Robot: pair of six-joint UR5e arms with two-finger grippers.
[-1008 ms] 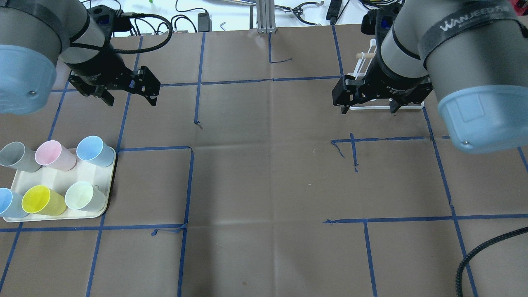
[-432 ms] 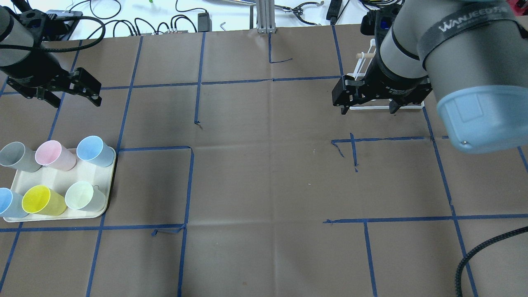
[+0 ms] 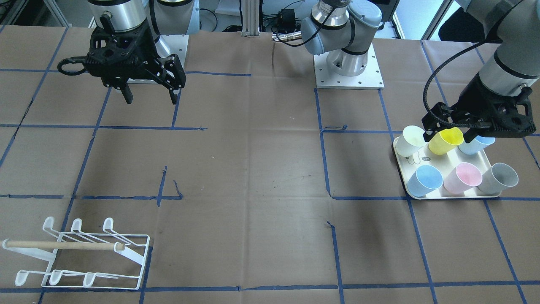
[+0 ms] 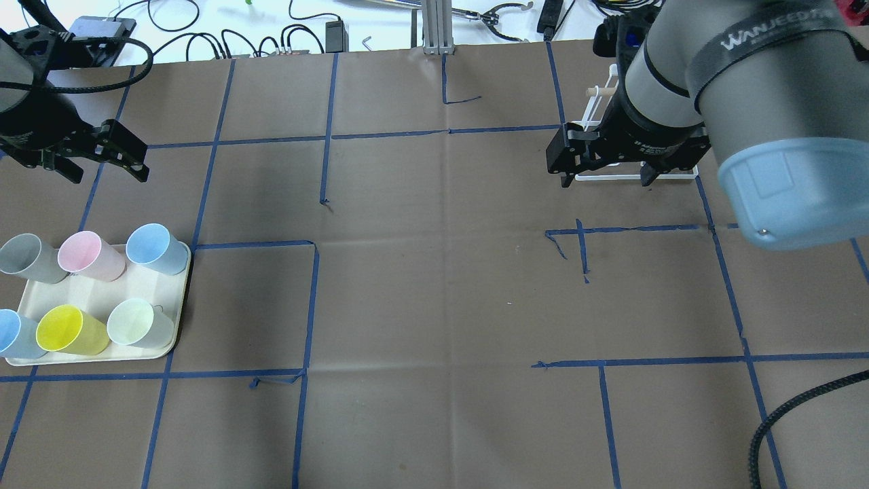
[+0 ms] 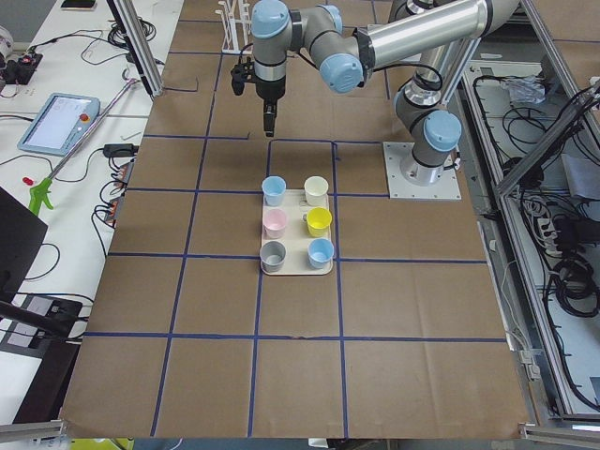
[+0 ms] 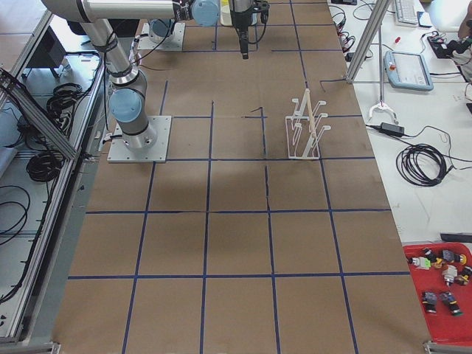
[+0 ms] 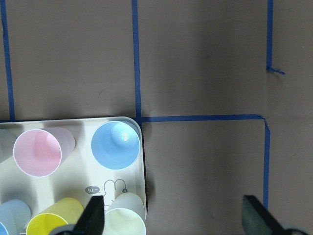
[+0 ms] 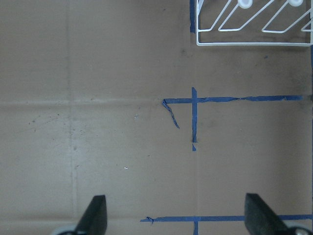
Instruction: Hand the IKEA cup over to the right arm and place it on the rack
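Observation:
Several pastel cups stand on a cream tray (image 4: 95,292) at the table's left: grey (image 4: 27,258), pink (image 4: 85,255), two blue, yellow (image 4: 64,329) and pale green (image 4: 136,322). My left gripper (image 4: 108,176) is open and empty, held high just beyond the tray. In the front view it (image 3: 448,138) overlaps the back row of cups. The left wrist view shows the blue cup (image 7: 116,145) below. My right gripper (image 4: 604,178) is open and empty near the white wire rack (image 3: 84,253). The rack is partly hidden behind the right arm in the overhead view (image 4: 597,115).
Brown paper with blue tape lines covers the table (image 4: 434,285). The rack's corner shows at the top of the right wrist view (image 8: 254,24). Cables and tools lie beyond the far edge (image 4: 305,30). A black hose (image 4: 794,414) curls in at the near right.
My left gripper has moved to the left and slightly nearer the tray of cups, still open. The right arm has barely moved.

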